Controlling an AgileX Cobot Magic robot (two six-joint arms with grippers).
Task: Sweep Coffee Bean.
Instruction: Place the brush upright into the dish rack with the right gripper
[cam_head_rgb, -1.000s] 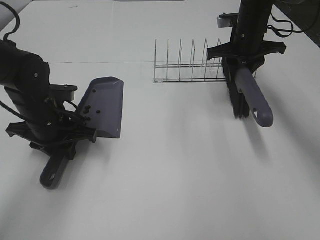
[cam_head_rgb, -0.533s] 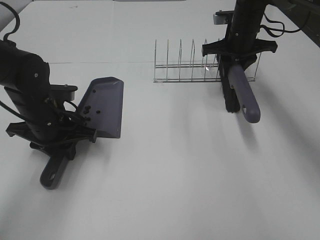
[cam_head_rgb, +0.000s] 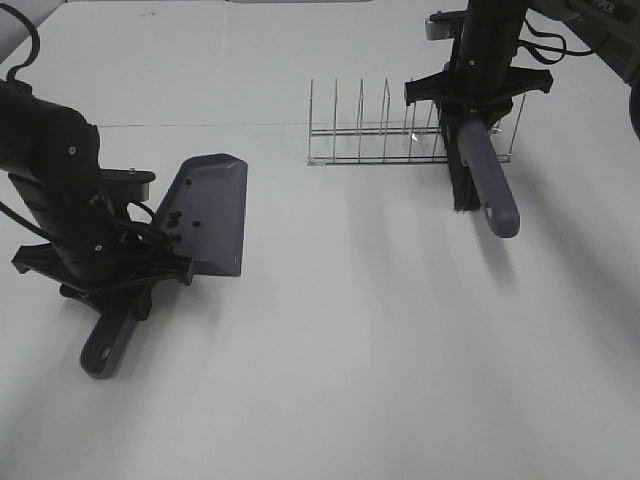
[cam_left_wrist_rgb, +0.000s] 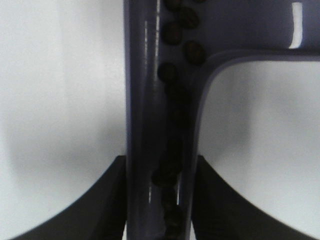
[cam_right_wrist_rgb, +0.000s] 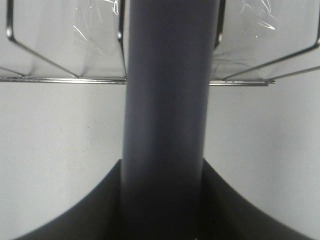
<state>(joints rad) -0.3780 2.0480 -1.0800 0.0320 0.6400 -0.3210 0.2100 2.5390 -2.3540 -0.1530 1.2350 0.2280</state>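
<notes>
Overhead and wrist views of the sweeping station. On your left, toward the left edge of the white bench (cam_head_rgb: 350, 350), the left gripper (cam_head_rgb: 108, 285) is pressed together on the handle of the grey-purple dustpan (cam_head_rgb: 212, 205). The left wrist view shows the left gripper (cam_left_wrist_rgb: 160, 170) with one dark finger on each side of that handle. The pan's handle points toward the near left corner and its broad blade toward the middle of the bench. The coffee beans (cam_head_rgb: 175, 218) are inside the dustpan, a small dark cluster at the blade's handle end. Seen closer, the coffee beans (cam_left_wrist_rgb: 172, 75) lie in a line along the hollow channel of the handle, touching one another. You cannot tell from these views whether the pan rests on the bench or hangs just above it. On your right, near the far right corner, the right gripper (cam_head_rgb: 472, 120) pinches the brush (cam_head_rgb: 490, 185) by its grey-purple handle, which slants down toward the near edge. The right wrist view shows the right gripper (cam_right_wrist_rgb: 162, 170) with its fingers tight against both sides of the handle. The black bristles (cam_head_rgb: 462, 188) hang beside the right end of the wire rack (cam_head_rgb: 370, 135), which stands along the far part of the bench. Whether the bristles touch the surface cannot be told.
</notes>
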